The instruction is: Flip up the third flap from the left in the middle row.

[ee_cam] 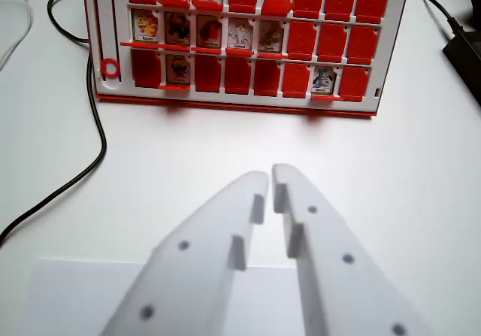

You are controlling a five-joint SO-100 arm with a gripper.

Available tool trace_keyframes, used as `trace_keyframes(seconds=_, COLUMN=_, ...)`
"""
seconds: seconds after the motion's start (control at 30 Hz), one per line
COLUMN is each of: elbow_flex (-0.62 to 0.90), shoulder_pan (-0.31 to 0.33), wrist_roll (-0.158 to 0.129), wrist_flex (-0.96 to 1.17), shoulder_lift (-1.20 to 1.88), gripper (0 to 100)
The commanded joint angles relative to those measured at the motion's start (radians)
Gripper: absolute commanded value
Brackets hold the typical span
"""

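Bright, even light washes the white table point(376, 171) nearly blank; the close gripper point(270, 177) is softly blurred.

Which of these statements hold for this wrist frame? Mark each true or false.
1. The white two-finger gripper touches the red-and-white flap game board. False: bare white table lies between them.
2. The gripper's fingertips are nearly together. True.
3. A black cable runs along the wrist view's left of the board. True.
4. Every flap in the middle row shows a picture. False: the three at the wrist view's right show plain red.
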Motion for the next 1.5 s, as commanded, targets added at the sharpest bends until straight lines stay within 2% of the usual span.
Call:
trace_keyframes(seconds=0.0, elbow_flex=-0.011, shoulder_pan=0.017, wrist_roll=0.008, wrist_flex=0.043, shoulder_lift=0.020, gripper=0)
trace_keyframes(seconds=1.47, elbow_flex=0.012, shoulder_pan=0.026, wrist_roll=0.002, wrist_flex=0.005, shoulder_lift=0.003, gripper=0)
